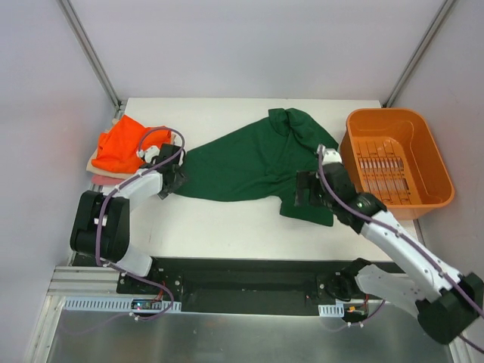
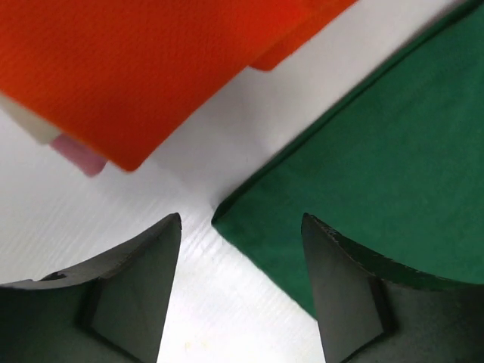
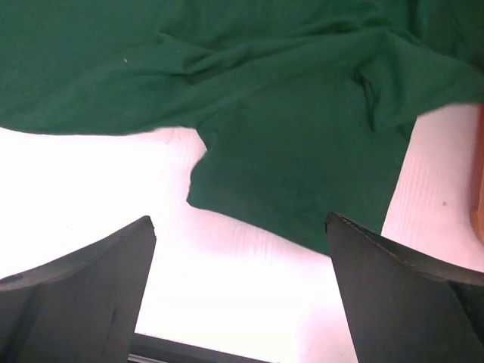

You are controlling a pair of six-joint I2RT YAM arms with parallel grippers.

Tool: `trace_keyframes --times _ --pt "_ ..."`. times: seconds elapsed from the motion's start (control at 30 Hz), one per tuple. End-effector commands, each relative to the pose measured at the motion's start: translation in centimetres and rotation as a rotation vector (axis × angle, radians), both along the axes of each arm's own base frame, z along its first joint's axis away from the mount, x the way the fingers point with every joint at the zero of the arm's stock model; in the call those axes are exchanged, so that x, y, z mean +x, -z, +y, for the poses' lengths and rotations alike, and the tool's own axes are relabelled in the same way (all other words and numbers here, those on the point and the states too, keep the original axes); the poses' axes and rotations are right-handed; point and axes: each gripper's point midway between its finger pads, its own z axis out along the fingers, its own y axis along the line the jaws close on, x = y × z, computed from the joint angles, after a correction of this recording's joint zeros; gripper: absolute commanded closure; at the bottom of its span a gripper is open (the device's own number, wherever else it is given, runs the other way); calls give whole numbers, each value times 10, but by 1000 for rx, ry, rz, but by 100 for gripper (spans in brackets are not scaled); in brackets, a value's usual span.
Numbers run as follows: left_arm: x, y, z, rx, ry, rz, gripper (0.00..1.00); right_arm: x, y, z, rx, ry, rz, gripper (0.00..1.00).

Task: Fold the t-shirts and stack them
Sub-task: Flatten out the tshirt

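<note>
Top external: green tee (image 1: 249, 162) long axis L-R, sleeve end right; L tool (image 1: 177, 181), R tool (image 1: 301, 189) both apart.

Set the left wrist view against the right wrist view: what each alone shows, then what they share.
Left wrist only: folded bright orange cloth t-shirt over pale cream and pink folded ones. Right wrist only: the short sleeve of the dark green cloth t-shirt, an orange sliver at the right edge, likely the plastic basket. Both: that green shirt, white table, and open jaws: left gripper, right gripper.
</note>
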Motion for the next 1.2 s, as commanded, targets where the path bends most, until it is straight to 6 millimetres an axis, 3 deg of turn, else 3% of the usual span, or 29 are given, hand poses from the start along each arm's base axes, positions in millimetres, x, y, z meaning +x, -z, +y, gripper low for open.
trace_keyframes --times 0.0,0.07,0.23,0.57,0.67,0.73,0.77,1.0,1.17 --pt "28 -1 11 28 -85 -29 42 -24 19 -12 85 38 -17 4" --pt "31 5 7 11 -66 -6 48 -29 17 -21 83 63 -45 4" --pt "18 20 3 -20 -74 41 49 -36 23 -46 24 140 -62 4" --pt "8 41 -7 -59 -55 112 57 -40 36 -57 -35 174 -29 4" --pt "7 44 -9 -65 -48 124 72 -41 37 -58 -34 178 -35 4" --pt "6 44 -11 -73 -43 124 90 -41 37 -61 -35 188 -41 4" --pt "7 42 -11 -69 -34 120 100 -41 39 -63 -40 196 -38 4" --pt "4 13 -12 -15 16 29 100 -45 49 -63 -27 231 -6 4" --pt "-8 -14 -19 -24 64 -61 100 -47 55 -61 -28 249 43 4"
